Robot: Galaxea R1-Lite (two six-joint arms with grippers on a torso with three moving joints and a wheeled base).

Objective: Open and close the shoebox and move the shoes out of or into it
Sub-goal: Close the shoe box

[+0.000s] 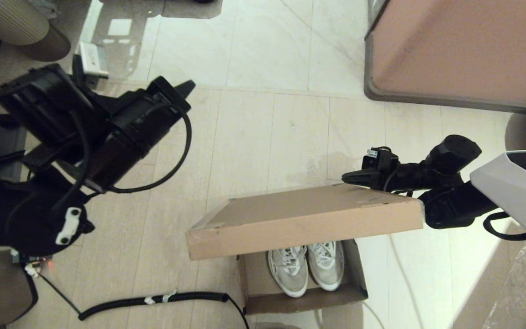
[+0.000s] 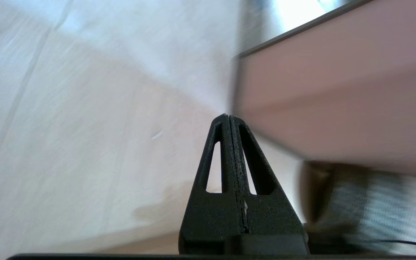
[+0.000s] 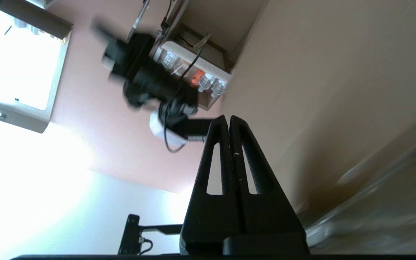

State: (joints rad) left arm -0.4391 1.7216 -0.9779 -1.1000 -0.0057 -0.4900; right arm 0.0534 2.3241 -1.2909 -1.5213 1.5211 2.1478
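Observation:
The brown cardboard shoebox (image 1: pixel 304 297) sits on the floor at the bottom middle of the head view, its flip lid (image 1: pixel 304 219) raised about halfway over it. Inside lie the white shoes (image 1: pixel 306 267), side by side, toes towards me, their heel ends hidden under the lid. My right gripper (image 1: pixel 346 177) is shut with nothing between its fingers and rests against the lid's far upper edge. In the right wrist view the lid's tan surface (image 3: pixel 330 90) fills the side beside the shut fingers (image 3: pixel 228 122). My left gripper (image 1: pixel 189 86) is shut, held high at the left, away from the box.
A large pinkish-brown panel with a grey rim (image 1: pixel 454 50) stands at the back right. A black corrugated cable (image 1: pixel 153 301) lies on the floor left of the box. A beige cushion (image 1: pixel 12 23) sits at the far left corner. Wood-look floor stretches beyond the box.

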